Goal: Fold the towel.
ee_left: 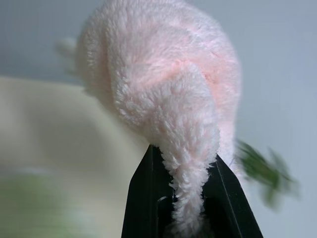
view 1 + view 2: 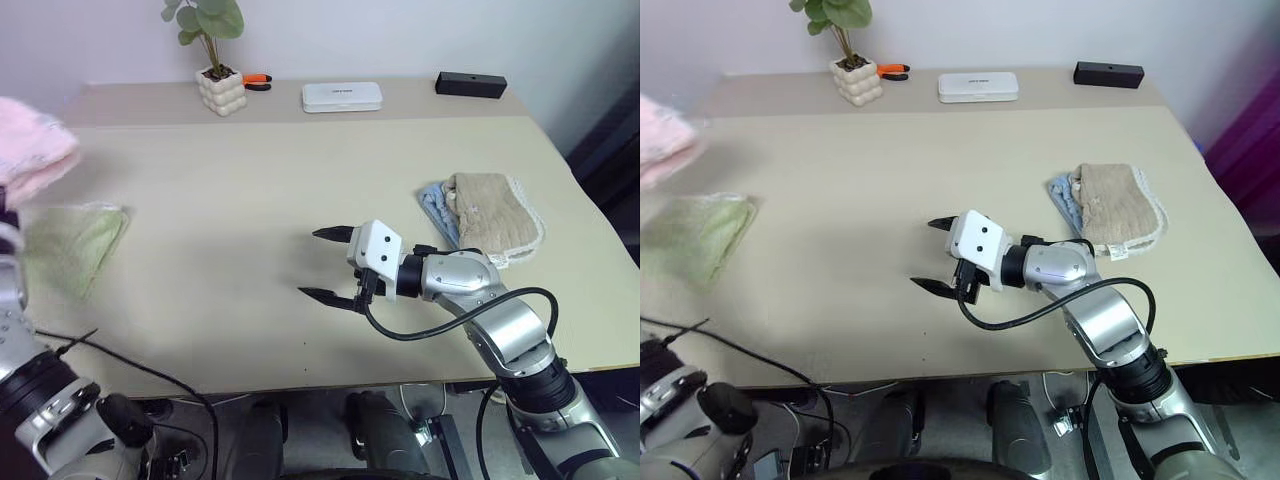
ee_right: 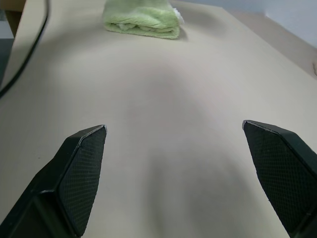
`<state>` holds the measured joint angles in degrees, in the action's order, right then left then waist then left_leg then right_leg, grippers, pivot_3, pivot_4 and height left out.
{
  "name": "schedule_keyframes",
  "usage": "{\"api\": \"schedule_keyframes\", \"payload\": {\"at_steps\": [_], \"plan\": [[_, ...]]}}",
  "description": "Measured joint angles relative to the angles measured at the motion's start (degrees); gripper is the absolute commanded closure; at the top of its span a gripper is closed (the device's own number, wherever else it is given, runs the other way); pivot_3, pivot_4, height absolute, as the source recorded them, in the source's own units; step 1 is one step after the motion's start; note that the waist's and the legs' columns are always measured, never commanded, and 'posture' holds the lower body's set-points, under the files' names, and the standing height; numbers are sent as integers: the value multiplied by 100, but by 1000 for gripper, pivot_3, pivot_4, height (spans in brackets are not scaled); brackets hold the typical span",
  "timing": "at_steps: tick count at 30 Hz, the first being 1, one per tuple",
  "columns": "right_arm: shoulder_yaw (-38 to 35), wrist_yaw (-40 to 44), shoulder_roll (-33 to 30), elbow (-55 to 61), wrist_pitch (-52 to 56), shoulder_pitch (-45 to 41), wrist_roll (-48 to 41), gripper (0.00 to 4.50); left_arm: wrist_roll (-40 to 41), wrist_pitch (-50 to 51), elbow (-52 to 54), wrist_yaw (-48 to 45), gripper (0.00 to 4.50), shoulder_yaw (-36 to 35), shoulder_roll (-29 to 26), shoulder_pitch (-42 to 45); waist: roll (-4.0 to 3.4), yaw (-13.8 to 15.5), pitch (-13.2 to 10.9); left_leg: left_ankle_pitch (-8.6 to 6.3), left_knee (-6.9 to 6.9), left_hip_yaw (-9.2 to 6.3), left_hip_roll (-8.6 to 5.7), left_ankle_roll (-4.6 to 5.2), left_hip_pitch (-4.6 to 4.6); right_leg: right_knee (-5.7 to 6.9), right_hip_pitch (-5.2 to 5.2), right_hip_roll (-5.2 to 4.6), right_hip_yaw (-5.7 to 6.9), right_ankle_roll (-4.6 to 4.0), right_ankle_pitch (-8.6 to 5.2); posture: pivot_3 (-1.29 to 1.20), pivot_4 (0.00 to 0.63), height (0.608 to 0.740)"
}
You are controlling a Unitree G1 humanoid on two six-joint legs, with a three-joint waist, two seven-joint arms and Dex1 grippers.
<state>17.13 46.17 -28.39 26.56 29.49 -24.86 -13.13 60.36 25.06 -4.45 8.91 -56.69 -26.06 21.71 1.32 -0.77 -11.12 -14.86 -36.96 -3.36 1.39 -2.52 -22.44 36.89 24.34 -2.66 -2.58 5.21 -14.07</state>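
My left claw [image 1: 190,198] is clenched on the fluffy pale pink terry towel [image 1: 163,94], bunched and unfolded above the bench's [image 2: 250,200] far left, while my right claw [image 2: 333,265] hangs released.

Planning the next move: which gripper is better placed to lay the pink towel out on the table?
Probably the left gripper: it is shut on the pink towel, held above the table. The right gripper hangs open and empty.
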Motion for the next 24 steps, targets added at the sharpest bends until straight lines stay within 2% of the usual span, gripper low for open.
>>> {"api": "schedule_keyframes", "payload": {"at_steps": [7, 8, 10, 13, 15, 16, 21, 24], "plan": [[5, 125, 3, -154, -151, -9, 1, 0, 114, 102, 90, 309, 4428, 29, 725, -942, 37, 20, 11, 5, -5, -7, 0, -9, -1, -2, -8, 0, 5, -19, -9, 0, 150, 737], [5, 145, 1, -167, -166, -8, 1, 0, 174, 101, 189, 360, 3696, 33, 796, -1001, 37, 11, 11, 5, -5, -7, 1, -9, 0, -2, -8, 0, 4, -17, -8, 0, 150, 737], [5, 164, -5, -196, -192, -8, 1, 0, 339, 90, 362, 429, 2931, 27, 958, -1082, 37, 7, 11, 5, -3, -7, 1, -9, 2, 0, -7, 1, 5, -16, -7, 0, 150, 737], [5, 208, -19, -203, -227, -4, 1, 0, 539, 51, 534, 511, 1338, 20, 1106, -1269, 37, 2, 11, 5, -3, -7, 2, -9, 2, -1, -7, 2, 4, -15, -7, 0, 150, 737], [5, 225, -21, -208, -233, -2, 1, 0, 624, 22, 636, 522, 393, 12, 1109, -1352, 37, 1, 11, 5, -3, -8, 2, -9, 2, 0, -7, 3, 5, -16, -7, 0, 150, 737], [4, 247, -24, -211, -236, -2, 1, 0, 663, 7, 762, 509, 70, 13, 1102, -1442, 37, -1, 11, 5, -3, -7, 2, -9, 2, -2, -7, 3, 4, -18, -9, 0, 150, 737], [-8, 333, -65, -294, -264, -5, -2, 0, 759, -270, 1269, 457, 70, -108, 966, -1868, 38, -13, 12, 5, -1, -5, 4, -9, 3, -3, -7, 3, 4, -21, -11, 0, 150, 737], [-28, 356, -95, -484, -288, -6, 1, 0, 611, -505, 1327, 361, 70, -380, 521, -2287, 38, -29, 11, 4, 2, -4, 9, -9, 3, -2, -2, 9, 4, -25, -13, 0, 150, 737]]}}
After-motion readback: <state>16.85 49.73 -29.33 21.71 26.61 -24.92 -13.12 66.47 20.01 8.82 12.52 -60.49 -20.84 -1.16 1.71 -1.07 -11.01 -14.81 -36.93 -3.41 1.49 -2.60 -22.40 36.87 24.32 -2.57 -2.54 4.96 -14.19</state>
